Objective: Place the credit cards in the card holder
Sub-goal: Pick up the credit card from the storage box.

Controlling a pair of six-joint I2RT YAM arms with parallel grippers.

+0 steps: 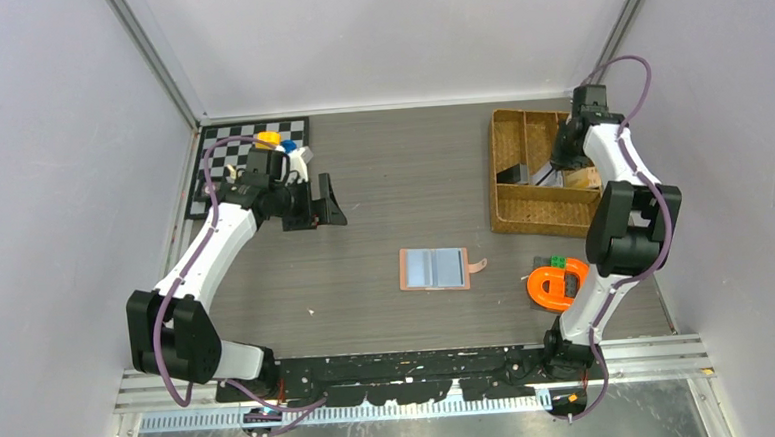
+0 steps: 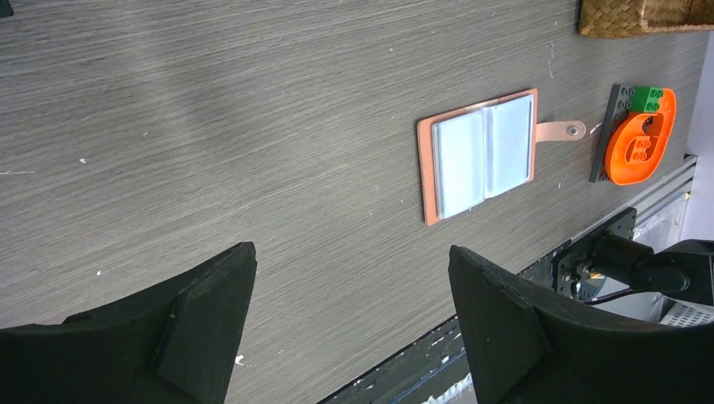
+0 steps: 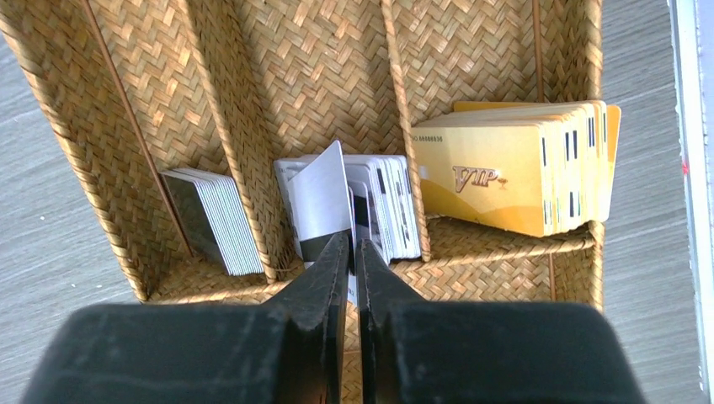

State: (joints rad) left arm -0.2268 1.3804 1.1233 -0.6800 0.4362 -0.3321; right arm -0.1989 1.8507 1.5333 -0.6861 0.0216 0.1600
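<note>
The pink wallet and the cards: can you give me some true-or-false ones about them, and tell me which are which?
1. The card holder lies open on the table. True.
2. The left gripper is holding a card. False: it is open and empty.
3. The right gripper pinches a pale card in the wicker tray. True.
4. The yellow VIP cards sit inside the card holder. False: they stand in the tray.

tray [image 1: 539, 221], checkerboard [image 1: 230, 159], orange toy [image 1: 545, 288] on a grey table [image 1: 401, 178]
woven tray far right, checkerboard far left, toy near right
</note>
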